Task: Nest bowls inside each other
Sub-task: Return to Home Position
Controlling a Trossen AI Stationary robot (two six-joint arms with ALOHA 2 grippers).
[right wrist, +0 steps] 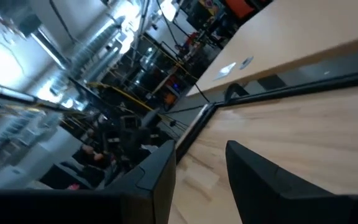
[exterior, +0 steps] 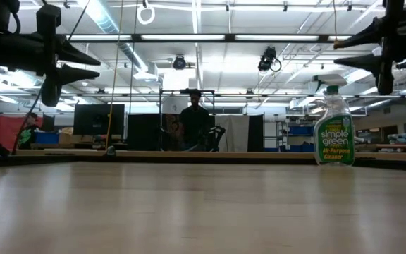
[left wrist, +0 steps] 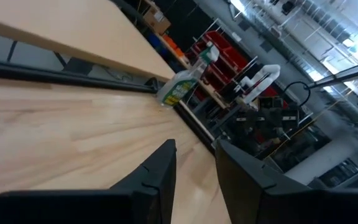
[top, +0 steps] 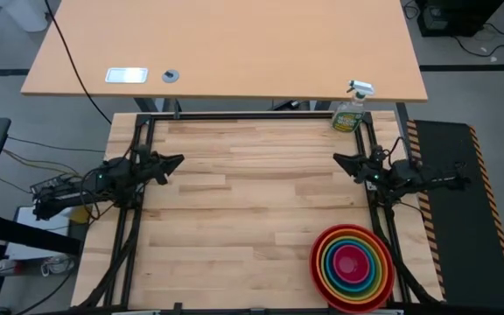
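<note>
The bowls [top: 352, 267] sit nested in one stack on the table near its front right corner. The red one is outermost, with orange, green and blue rings inside it and the pink one in the middle. My left gripper [top: 178, 162] hangs above the table's left edge, far from the bowls. It is open and nothing is between its fingers [left wrist: 160, 177]. My right gripper [top: 338, 160] hangs above the right edge, on the far side of the stack. It is also open and holds nothing [right wrist: 201, 171]. The low view does not show the bowls.
A green spray bottle [top: 350, 112] stands at the table's far right corner, also seen in the low view [exterior: 333, 134]. A second tabletop [top: 226, 44] lies beyond the far edge. A person [exterior: 194, 120] sits far back in the room. Bare wood [top: 252, 201] spans the table's middle.
</note>
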